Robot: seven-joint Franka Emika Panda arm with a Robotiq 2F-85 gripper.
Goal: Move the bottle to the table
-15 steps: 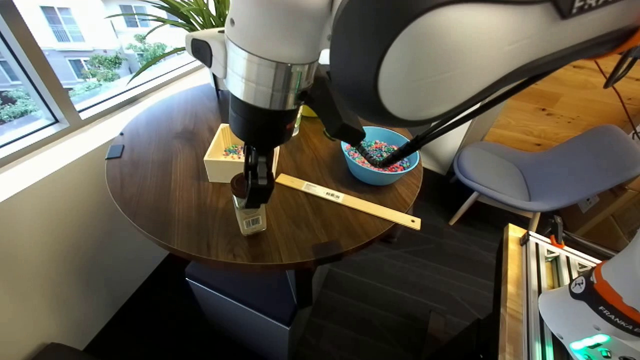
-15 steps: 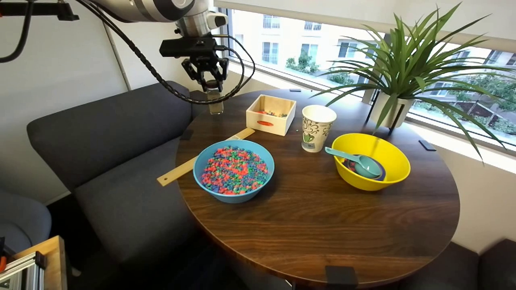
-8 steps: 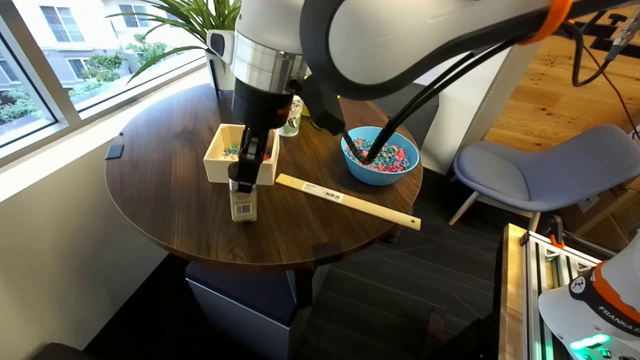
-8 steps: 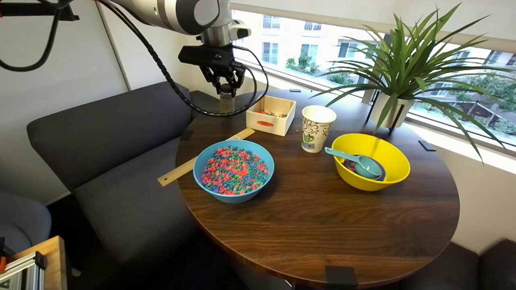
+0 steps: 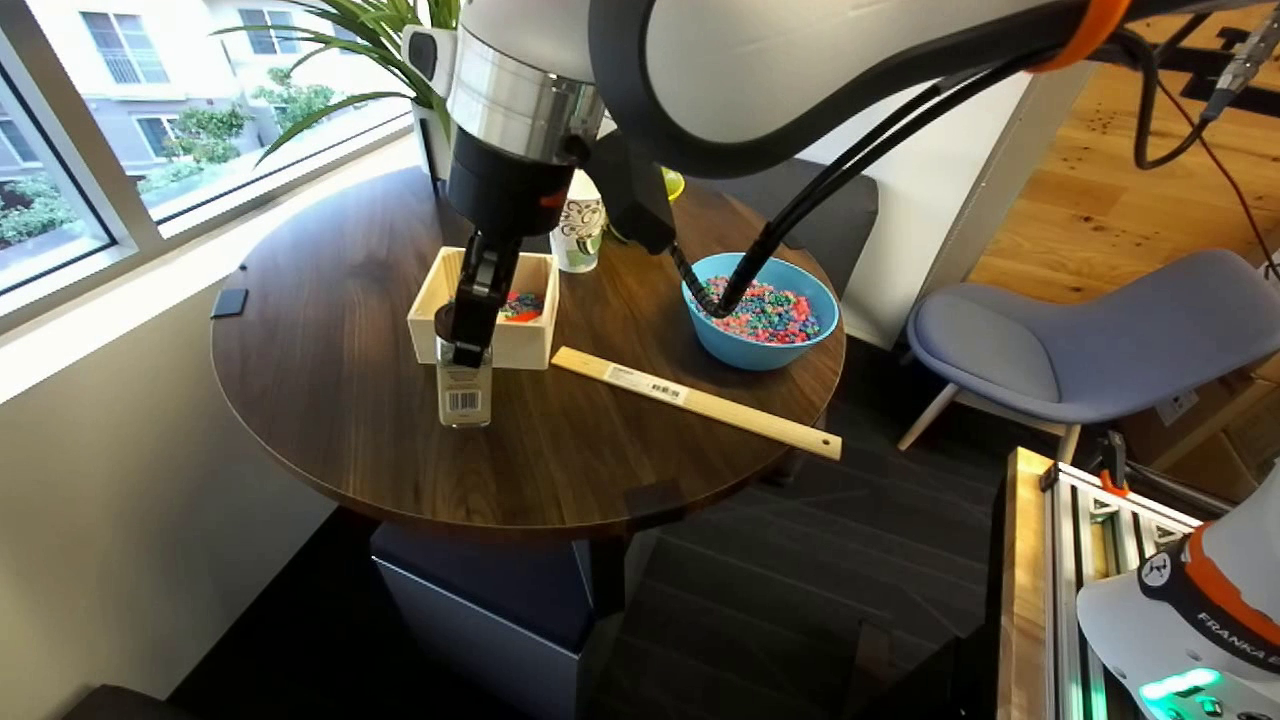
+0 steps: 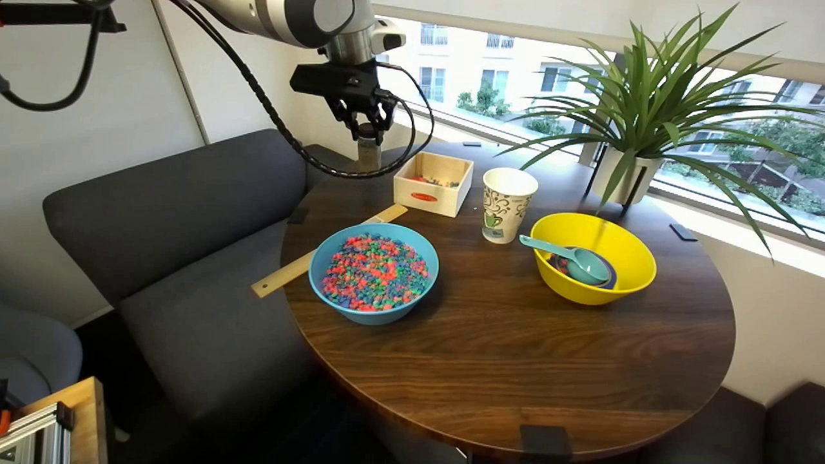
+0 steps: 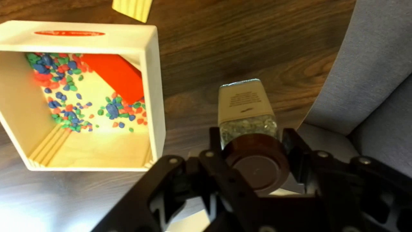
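The bottle (image 5: 465, 395) is slim clear glass with a brown lid, a pale label and dry green contents. It shows in both exterior views (image 6: 369, 156) and in the wrist view (image 7: 246, 100). My gripper (image 5: 468, 340) is shut on its lid end, one finger on each side (image 7: 253, 140); it also shows in an exterior view (image 6: 370, 134). The bottle hangs nearly upright over the dark round table (image 5: 320, 330), beside the pale wooden box. Whether its base touches the table I cannot tell. A black cable partly covers its base in an exterior view.
The pale wooden box (image 6: 425, 196) with coloured bits stands close to the bottle. A flat wooden stick (image 5: 700, 402), a blue bowl (image 6: 374, 317), a patterned cup (image 6: 506, 209), a yellow bowl (image 6: 586, 295) and a potted plant (image 6: 635, 109) are around the table.
My gripper has carried the bottle further over the table towards the window side, nearer the wooden box. The bottle has gone from tilted to nearly upright.
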